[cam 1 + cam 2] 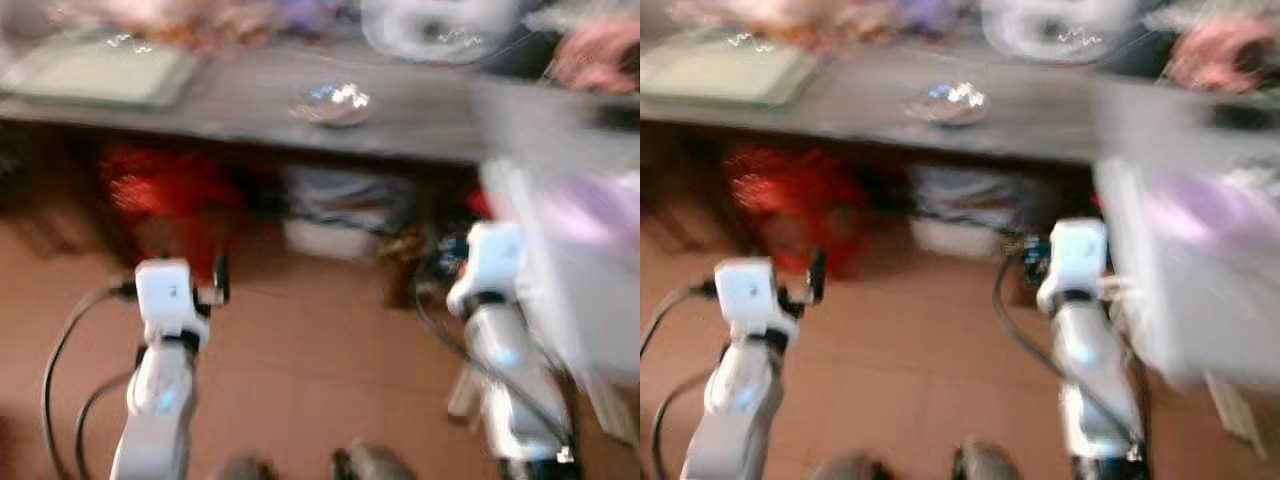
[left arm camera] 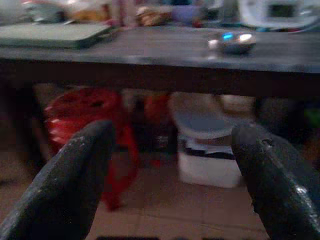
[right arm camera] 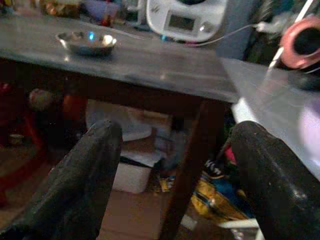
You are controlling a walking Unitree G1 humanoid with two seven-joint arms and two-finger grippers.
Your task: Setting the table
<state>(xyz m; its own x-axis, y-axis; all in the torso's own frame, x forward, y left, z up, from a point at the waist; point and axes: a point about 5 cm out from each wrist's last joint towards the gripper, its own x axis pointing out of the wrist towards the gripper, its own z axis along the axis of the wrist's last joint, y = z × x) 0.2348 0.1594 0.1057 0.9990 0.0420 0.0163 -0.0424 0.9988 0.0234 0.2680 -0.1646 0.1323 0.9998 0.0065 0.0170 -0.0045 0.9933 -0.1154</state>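
**Here, a robot faces a table with a metal bowl on it**

Ahead of both claws, a small shiny metal bowl point(image 3: 86, 42) sits on the dark table point(image 3: 150, 65), above and beyond their fingertips. It looks light, rigid and slippery; its thin rim seems the best place to pinch. The left claw point(image 2: 172, 175) is released, fingers spread wide and holding nothing, low before the table edge. The right claw point(image 3: 175, 175) is likewise spread and empty, nearer the table leg. Beyond the bowl stands a white appliance point(image 3: 185, 17). Under the table, past the left claw, are a red stool point(image 2: 87, 117) and a white bin point(image 2: 210, 145). The head views are blurred.
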